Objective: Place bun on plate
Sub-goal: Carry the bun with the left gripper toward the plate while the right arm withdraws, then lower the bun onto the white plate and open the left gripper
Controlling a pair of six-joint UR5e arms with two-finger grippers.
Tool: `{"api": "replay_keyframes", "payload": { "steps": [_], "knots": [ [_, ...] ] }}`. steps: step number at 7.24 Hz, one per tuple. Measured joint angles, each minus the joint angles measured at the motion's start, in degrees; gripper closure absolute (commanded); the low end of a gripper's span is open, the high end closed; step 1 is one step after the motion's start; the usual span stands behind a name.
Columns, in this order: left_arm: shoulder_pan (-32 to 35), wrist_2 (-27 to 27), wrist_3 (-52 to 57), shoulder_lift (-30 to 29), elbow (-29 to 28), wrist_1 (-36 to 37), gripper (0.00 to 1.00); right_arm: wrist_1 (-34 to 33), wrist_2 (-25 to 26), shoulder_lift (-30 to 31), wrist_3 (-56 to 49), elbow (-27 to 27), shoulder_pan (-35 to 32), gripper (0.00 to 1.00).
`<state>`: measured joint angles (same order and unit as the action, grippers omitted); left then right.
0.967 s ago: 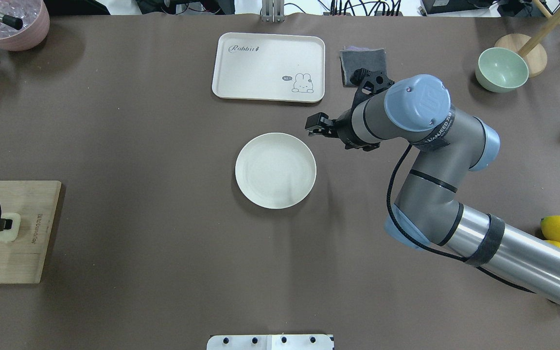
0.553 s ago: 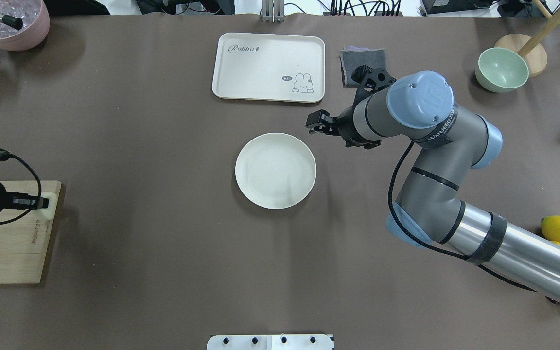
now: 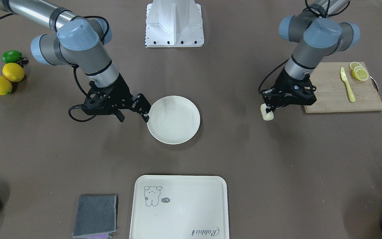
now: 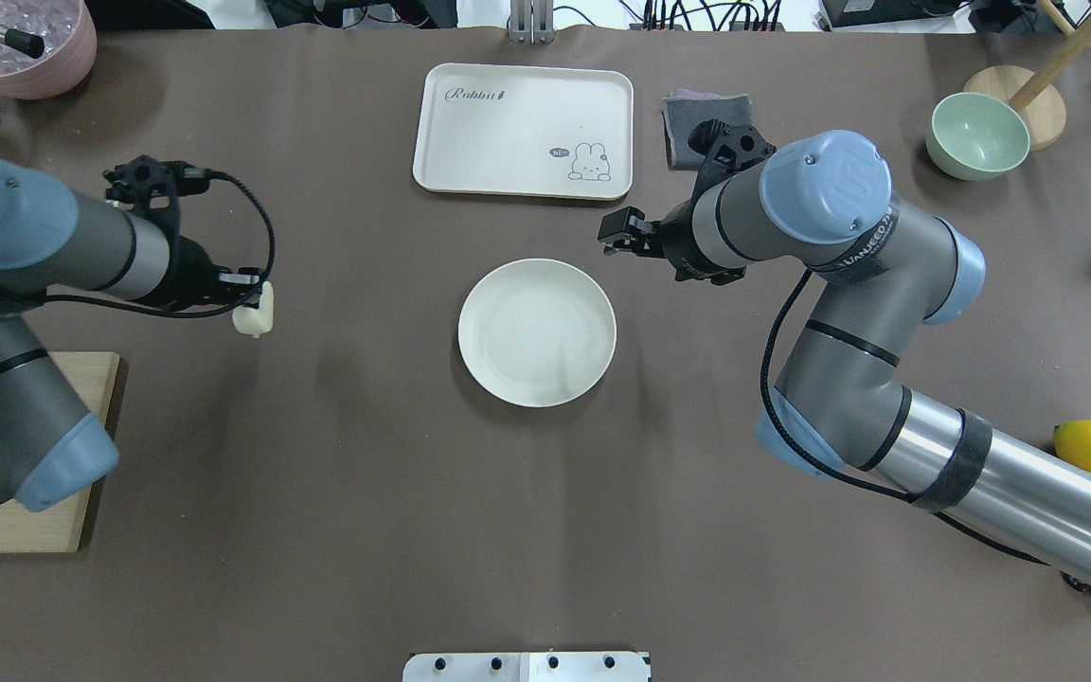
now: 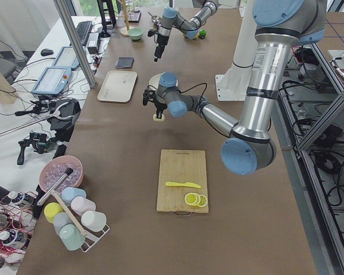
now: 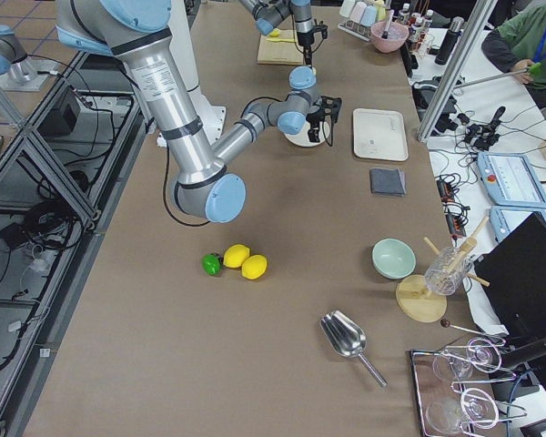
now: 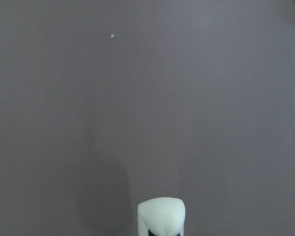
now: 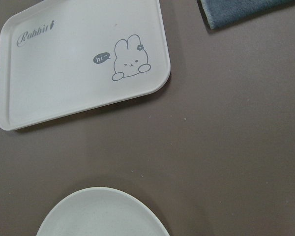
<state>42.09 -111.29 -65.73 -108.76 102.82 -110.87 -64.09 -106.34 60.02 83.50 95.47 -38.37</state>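
Observation:
The bun, a small pale cream lump, hangs above the brown table, and my left gripper is shut on it. It also shows in the front view as the bun under the left gripper, and at the bottom of the left wrist view as the bun. The round off-white plate lies bare at the table's middle, well to the right of the bun. My right gripper hovers open at the plate's edge, holding nothing.
A cream tray with a rabbit drawing and a grey cloth lie beyond the plate. A wooden cutting board carries lemon slices and a yellow knife. Lemons, a green bowl and a pink bowl sit at the edges.
My left arm has lifted the bun off the cutting board and carried it forward and toward the middle. The right arm has barely moved from the plate's edge.

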Motion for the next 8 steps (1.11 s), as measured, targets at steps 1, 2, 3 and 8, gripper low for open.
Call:
{"api": "replay_keyframes", "payload": {
  "steps": [1, 2, 3, 8],
  "knots": [
    [-2.6, 1.2, -4.0, -5.2, -0.8, 3.3, 1.00, -0.1, -0.3, 0.0, -0.1, 0.0, -0.4, 0.00],
    [-5.5, 3.7, -7.4, -9.3, -2.2, 4.6, 1.00, -0.4, -2.1, 0.1, -0.5, 0.0, -1.8, 0.00],
    [-8.1, 6.3, -10.5, -13.3, -4.3, 5.1, 1.00, -1.1, -6.3, 0.5, -2.1, 0.1, -4.8, 0.00],
    [-15.4, 15.8, -17.4, -28.0, -18.2, 4.8, 1.00, -2.0, -24.7, 12.1, -20.6, 2.1, -21.7, 0.00]
  ]
}}
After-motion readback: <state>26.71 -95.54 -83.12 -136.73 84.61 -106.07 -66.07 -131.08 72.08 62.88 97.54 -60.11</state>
